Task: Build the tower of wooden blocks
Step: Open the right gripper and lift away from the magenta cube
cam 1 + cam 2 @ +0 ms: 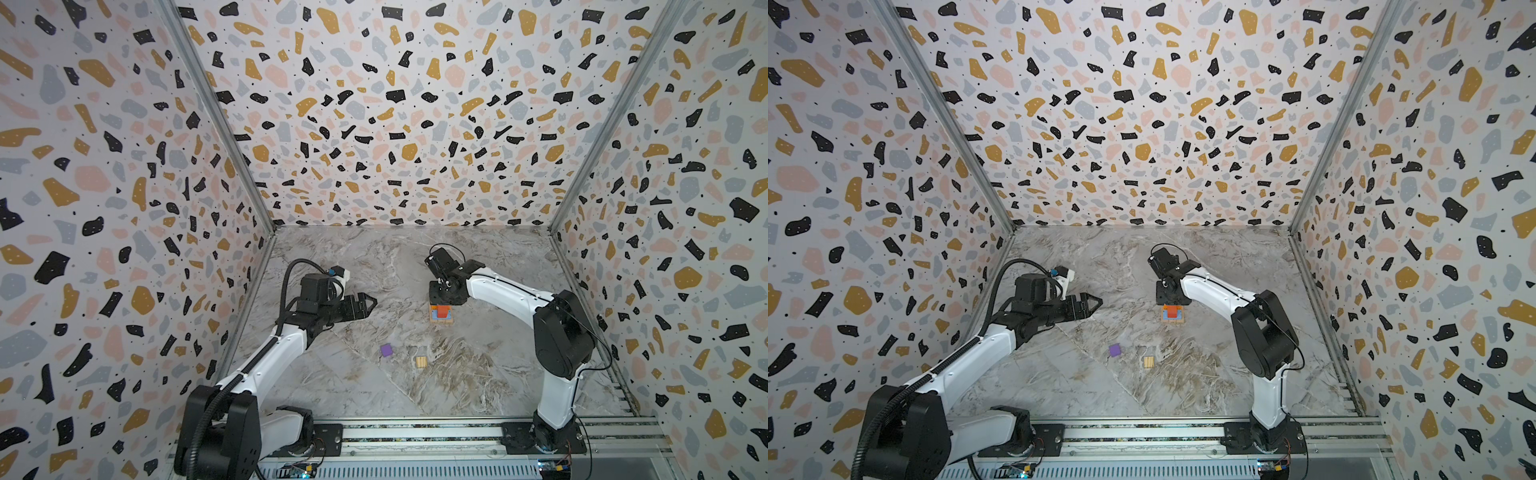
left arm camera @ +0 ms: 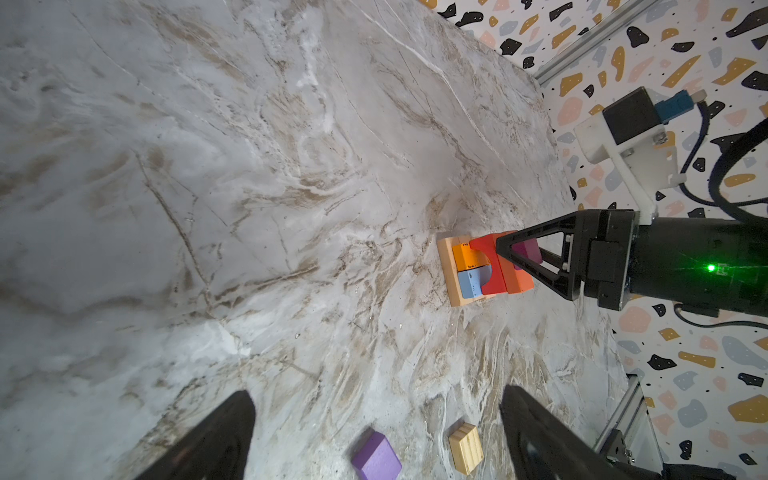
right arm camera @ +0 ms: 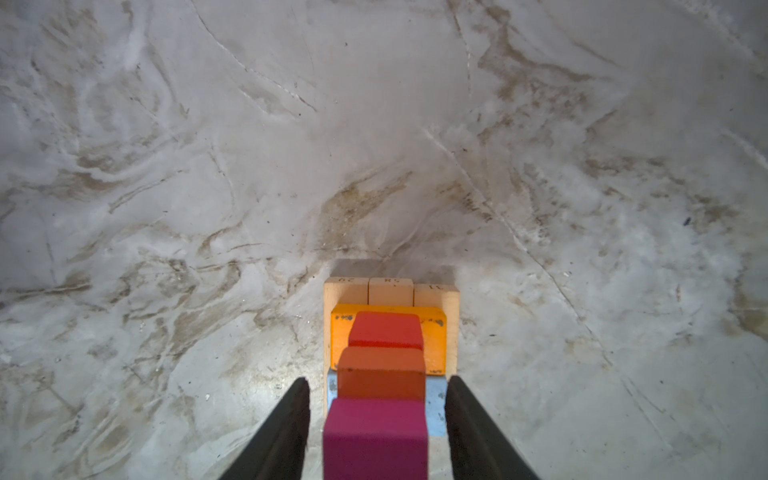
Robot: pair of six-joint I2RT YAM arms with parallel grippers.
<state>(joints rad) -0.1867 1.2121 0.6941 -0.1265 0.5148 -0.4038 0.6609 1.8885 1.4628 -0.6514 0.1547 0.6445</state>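
Evidently the stepped wooden tower (image 3: 434, 336) is nearly done: magenta cube (image 3: 374, 440) on top, right gripper (image 3: 378, 379) parted around it, left gripper (image 2: 376, 392) agape, loose purple cube (image 2: 376, 457) and tan block (image 2: 465, 446) left.

Small handwritten numbers mark the end of each of the three tan planks (image 3: 390, 291) at the foot of the tower (image 3: 386, 328). We find them too faint to read with certainty. Dark specks on the tower's orange block (image 3: 434, 340) are illegible too.
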